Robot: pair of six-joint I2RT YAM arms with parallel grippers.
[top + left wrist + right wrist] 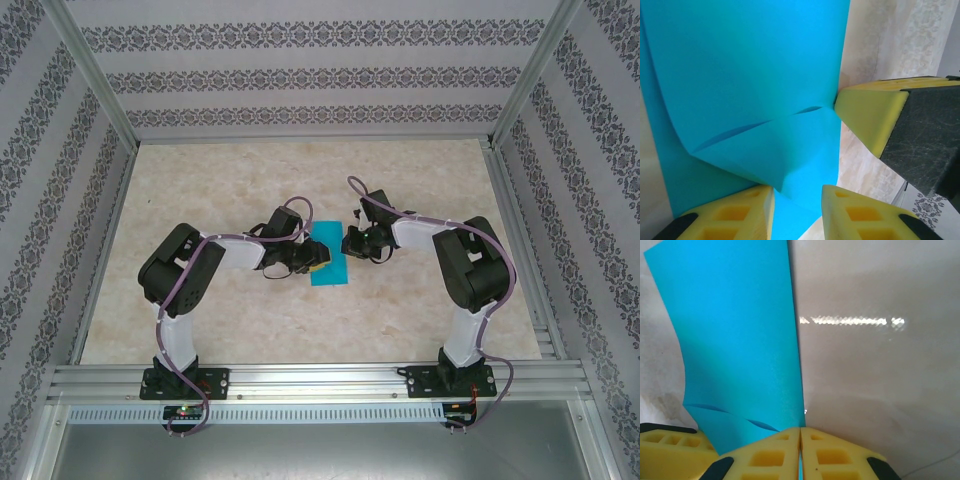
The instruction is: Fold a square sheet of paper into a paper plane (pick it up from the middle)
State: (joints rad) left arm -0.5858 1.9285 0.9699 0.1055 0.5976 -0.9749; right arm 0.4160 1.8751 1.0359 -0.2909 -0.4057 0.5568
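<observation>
Closer, creased sheet (pixel 740 65) between spread left fingers (pixel 735 217); right fingers (pixel 765 457) tight on its edge.

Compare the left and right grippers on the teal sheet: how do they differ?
The left gripper has its jaws apart, a folded flap of the square sheet of paper loose between them; the right gripper has its jaws pressed together on the sheet's edge. The left gripper is at the sheet's left side, the right gripper at its right side. Both have yellow fingers.
</observation>
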